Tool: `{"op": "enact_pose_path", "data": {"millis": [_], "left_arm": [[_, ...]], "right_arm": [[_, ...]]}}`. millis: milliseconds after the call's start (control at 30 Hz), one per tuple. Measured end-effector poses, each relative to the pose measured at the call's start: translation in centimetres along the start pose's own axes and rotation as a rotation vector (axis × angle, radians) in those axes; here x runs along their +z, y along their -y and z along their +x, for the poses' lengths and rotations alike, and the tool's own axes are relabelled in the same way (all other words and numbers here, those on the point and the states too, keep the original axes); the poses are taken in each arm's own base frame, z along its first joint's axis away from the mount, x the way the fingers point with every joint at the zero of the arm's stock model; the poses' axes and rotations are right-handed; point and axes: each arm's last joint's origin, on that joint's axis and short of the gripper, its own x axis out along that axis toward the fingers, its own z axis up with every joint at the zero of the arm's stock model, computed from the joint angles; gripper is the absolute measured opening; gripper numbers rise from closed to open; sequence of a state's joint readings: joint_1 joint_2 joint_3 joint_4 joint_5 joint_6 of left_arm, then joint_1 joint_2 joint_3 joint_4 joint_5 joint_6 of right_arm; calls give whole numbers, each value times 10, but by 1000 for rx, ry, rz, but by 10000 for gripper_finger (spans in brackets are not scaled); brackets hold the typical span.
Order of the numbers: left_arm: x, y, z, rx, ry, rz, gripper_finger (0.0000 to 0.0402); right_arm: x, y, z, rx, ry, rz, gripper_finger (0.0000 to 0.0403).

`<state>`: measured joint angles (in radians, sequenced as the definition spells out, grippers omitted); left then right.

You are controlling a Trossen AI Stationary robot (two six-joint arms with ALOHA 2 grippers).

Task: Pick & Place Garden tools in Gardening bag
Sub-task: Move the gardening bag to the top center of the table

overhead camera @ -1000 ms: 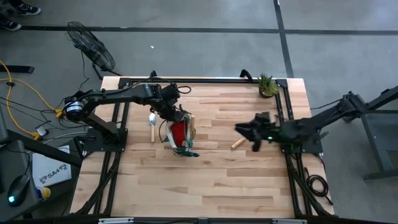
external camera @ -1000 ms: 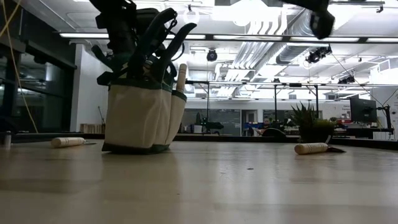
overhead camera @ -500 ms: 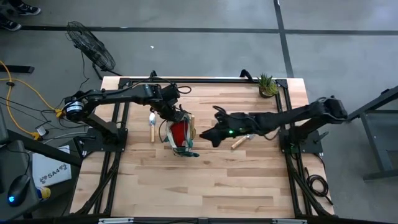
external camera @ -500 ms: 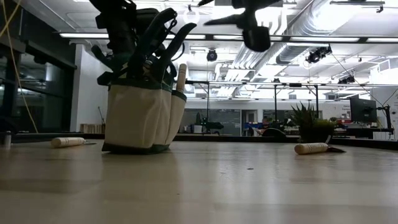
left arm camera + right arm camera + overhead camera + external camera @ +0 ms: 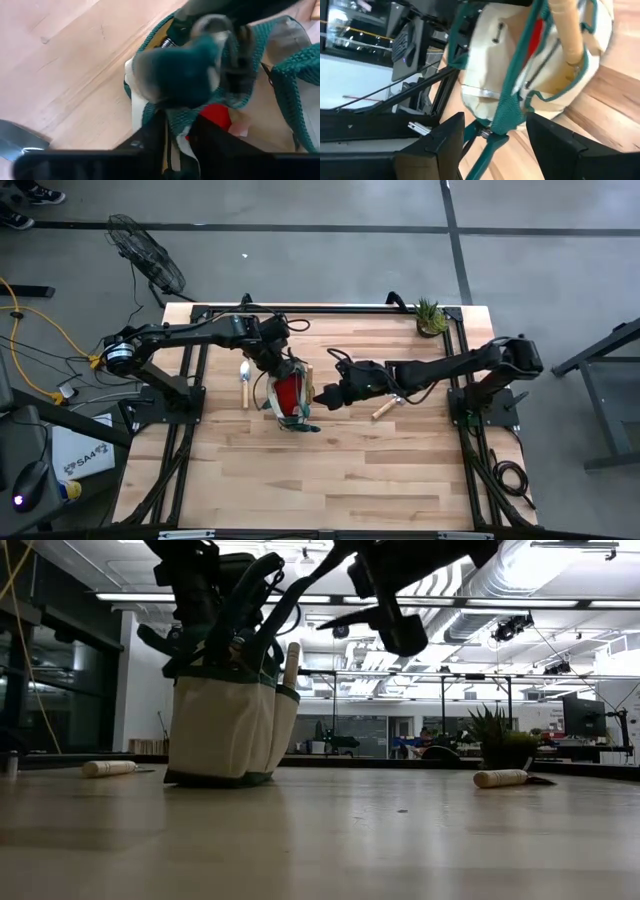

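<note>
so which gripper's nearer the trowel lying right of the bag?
Right. The right gripper is open beside the bag, with the trowel close under its arm. The left gripper is at the bag's far side, farther off.

Beige bag (image 5: 222, 730) (green trim), red cloth (image 5: 287, 393)
</note>
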<state>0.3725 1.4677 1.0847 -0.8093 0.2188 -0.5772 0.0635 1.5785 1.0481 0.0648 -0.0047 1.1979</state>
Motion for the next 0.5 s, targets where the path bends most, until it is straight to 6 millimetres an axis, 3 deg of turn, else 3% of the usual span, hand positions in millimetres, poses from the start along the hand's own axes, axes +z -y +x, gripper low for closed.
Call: {"op": "enact_pose_path", "data": {"millis": [267,500], "left_arm": [[0,1,0,-26,-14,51,186],[-2,2,-9,-40,-27,78,222]], "right_arm": [[4,-2,0,-12,33,31,206],[10,-17,4,-57,47,13,206]]}}
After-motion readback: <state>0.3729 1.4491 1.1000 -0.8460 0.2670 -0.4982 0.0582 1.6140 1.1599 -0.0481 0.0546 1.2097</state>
